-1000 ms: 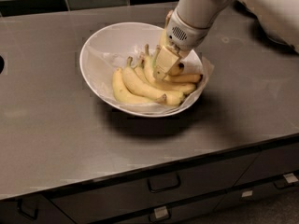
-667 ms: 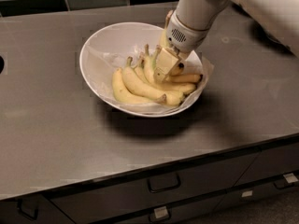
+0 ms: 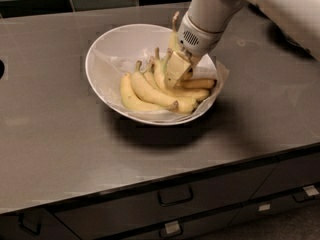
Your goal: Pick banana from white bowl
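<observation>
Crowding bananas point(image 3: 150, 91) beside gripper point(image 3: 173, 78) low inside white bowl point(image 3: 102, 51)

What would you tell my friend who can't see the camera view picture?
A robot arm's end effector reaches down into a white bowl of yellow bananas on a grey counter. One banana sticks up beside the arm, stem pointing upward, and dark drawers sit under the counter.

Your gripper point(image 3: 176, 73) sits down inside the white bowl point(image 3: 107, 59) on the grey tabletop point(image 3: 60, 149), among the bunch of bananas point(image 3: 150, 91). The banana point(image 3: 173, 38) stands steeply tilted against it, stem pointing up beside the wrist.
</observation>
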Controlling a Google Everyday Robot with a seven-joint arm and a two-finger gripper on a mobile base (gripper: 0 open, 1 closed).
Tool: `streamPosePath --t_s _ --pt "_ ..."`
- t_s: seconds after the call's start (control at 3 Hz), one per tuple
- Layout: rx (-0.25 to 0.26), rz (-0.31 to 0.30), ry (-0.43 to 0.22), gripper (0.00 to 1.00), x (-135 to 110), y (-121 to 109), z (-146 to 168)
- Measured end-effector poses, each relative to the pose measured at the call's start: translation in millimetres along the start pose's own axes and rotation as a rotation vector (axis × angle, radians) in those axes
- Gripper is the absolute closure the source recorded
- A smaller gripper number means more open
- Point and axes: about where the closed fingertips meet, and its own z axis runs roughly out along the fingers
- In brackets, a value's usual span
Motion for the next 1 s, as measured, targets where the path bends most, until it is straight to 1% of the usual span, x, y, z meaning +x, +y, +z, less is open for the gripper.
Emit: streamPosePath --t_s 0.33,0.67,1.0 --pt "0.001 0.000 0.000 1.00 -0.1 0.0 -0.3" --pt "0.001 0.000 -0.001 1.00 -0.1 0.0 -0.4" --pt "0.008 0.017 -0.019 1.00 4.0 -6.0 -5.5"
